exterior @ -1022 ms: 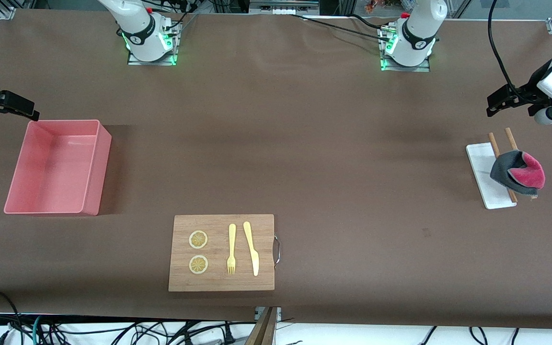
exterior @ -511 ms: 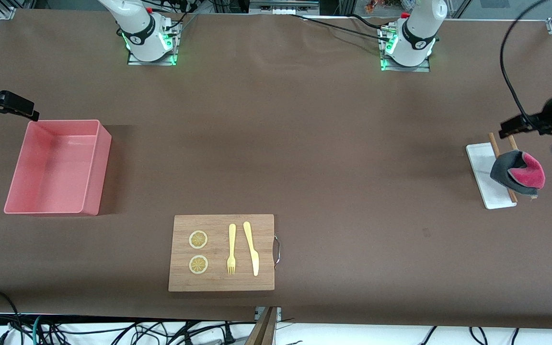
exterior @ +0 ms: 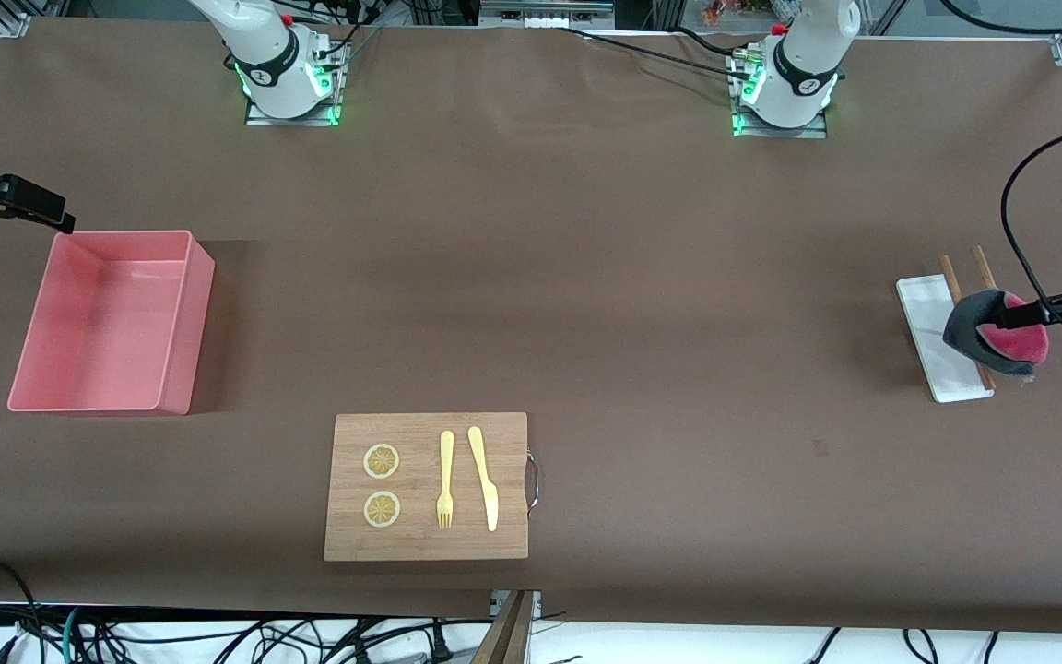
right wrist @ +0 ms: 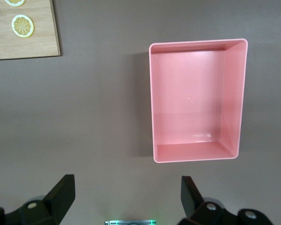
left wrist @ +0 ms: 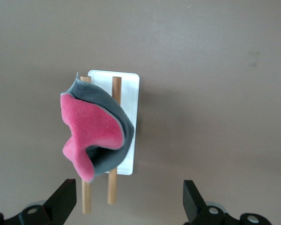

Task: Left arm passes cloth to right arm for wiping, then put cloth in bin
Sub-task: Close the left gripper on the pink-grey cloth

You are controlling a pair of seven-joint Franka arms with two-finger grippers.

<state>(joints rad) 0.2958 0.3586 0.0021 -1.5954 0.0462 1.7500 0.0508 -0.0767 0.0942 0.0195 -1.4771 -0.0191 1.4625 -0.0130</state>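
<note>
The right gripper (exterior: 29,207) waits with jaws spread above the worktop (exterior: 531,295) beside the empty bin (exterior: 182,318). At the left arm's end, the left gripper (left wrist: 129,208) hangs spread over the cloth (exterior: 997,337), draped on two sticks (left wrist: 113,140). Pickup is under way: next, descend and pinch the cloth.

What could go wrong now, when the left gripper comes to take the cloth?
The cloth lies draped over two wooden sticks on a white tray. The open left gripper might pinch a stick together with the cloth, or drag the sticks and tray along. The cloth is folded, so only one layer may get caught and slip out.
</note>
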